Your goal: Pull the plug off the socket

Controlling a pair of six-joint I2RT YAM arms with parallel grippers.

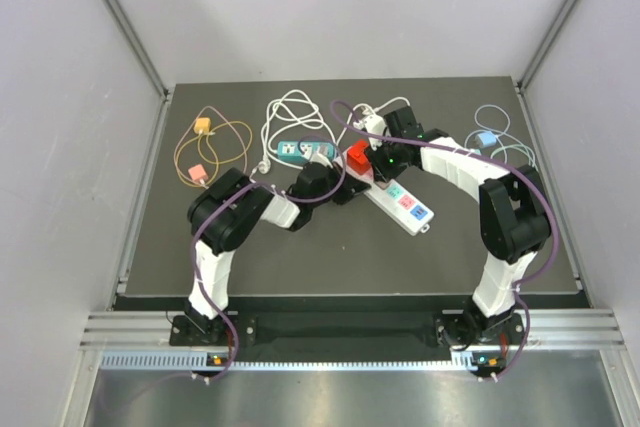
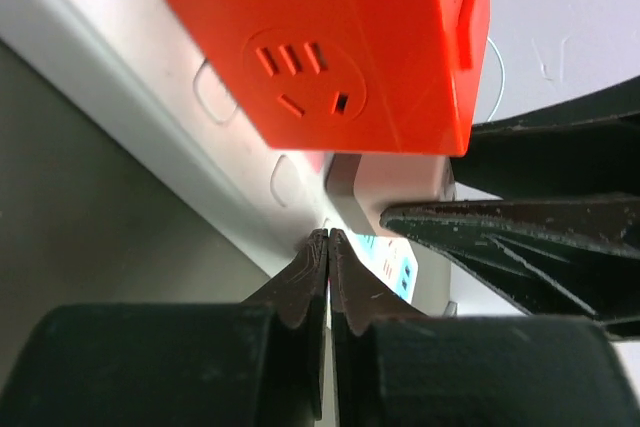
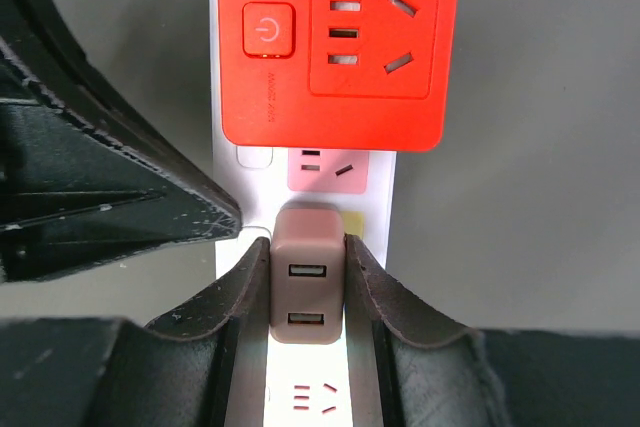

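Though tight, right pincer (image 3: 305, 259) astride plug (image 3: 307, 297).

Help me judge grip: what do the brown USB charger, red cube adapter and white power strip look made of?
Brown USB charger: probably moulded plastic, matte, rounded edges without glare. Red cube adapter: hard plastic, smooth satin, crisp moulded slots. White power strip: plastic too, apparently slightly glossy where light washes it.

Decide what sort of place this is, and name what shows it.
Probably a robotics lab test cell: plain panel walls box in a dark table, two arms are mounted at a metal rail, and a power strip with a brown plug is laid out for practice.
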